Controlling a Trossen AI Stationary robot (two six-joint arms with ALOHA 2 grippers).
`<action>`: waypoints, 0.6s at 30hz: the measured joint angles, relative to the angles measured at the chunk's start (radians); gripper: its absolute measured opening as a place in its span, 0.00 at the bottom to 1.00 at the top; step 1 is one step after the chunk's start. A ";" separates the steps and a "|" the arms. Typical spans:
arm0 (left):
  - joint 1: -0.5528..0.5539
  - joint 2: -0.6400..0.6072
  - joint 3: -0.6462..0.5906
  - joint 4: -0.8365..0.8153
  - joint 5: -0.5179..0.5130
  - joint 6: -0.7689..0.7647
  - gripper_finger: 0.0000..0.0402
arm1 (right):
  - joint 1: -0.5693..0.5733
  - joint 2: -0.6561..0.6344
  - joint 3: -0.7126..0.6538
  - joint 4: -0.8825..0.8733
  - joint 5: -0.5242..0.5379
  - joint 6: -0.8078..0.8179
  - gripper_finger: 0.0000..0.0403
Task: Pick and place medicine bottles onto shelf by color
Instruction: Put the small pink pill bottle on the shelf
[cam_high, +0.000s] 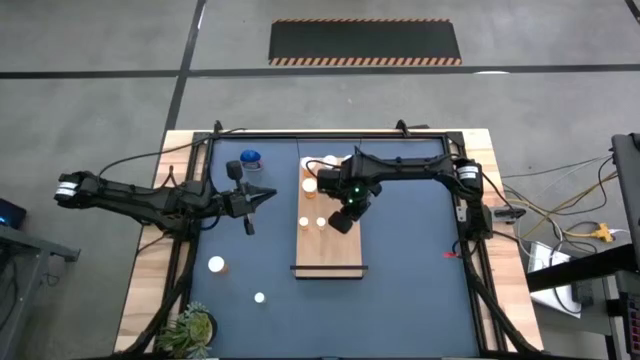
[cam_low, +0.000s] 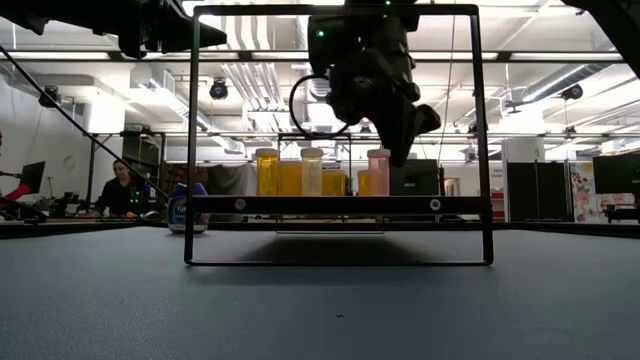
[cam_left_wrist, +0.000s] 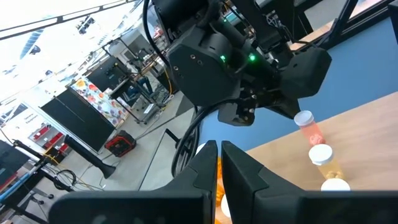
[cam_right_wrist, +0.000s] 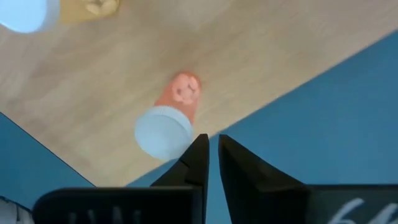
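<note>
The shelf (cam_high: 345, 250) is a long light-brown board in the middle of the blue table. Several orange bottles with white caps stand upright on its far half, among them a pair (cam_high: 313, 222) and one (cam_high: 309, 185) behind them. My right gripper (cam_high: 343, 220) is shut and empty just above the shelf. A reddish bottle (cam_right_wrist: 171, 118) stands on the board right beside its fingertips (cam_right_wrist: 212, 146). My left gripper (cam_high: 264, 196) is shut and empty above the table, left of the shelf, pointing at it. A blue bottle (cam_high: 250, 158) stands at the far left. Two orange bottles (cam_high: 216, 265) (cam_high: 259, 297) stand on the table at the near left.
A green plant (cam_high: 190, 328) stands at the near left corner. A black metal frame (cam_high: 460, 215) runs around the table. The near half of the shelf (cam_high: 330, 255) is bare. In the low view a person (cam_low: 120, 190) sits in the room beyond the table.
</note>
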 joint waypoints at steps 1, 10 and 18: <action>0.000 0.000 0.000 0.000 0.000 0.000 0.01 | 0.002 0.000 0.000 -0.003 0.000 -0.001 0.07; 0.000 0.000 0.000 0.000 0.000 0.000 0.01 | 0.002 0.000 -0.002 0.007 0.001 0.000 0.07; 0.000 0.000 0.000 0.000 0.000 0.000 0.01 | 0.007 0.000 -0.003 0.034 -0.008 0.004 0.07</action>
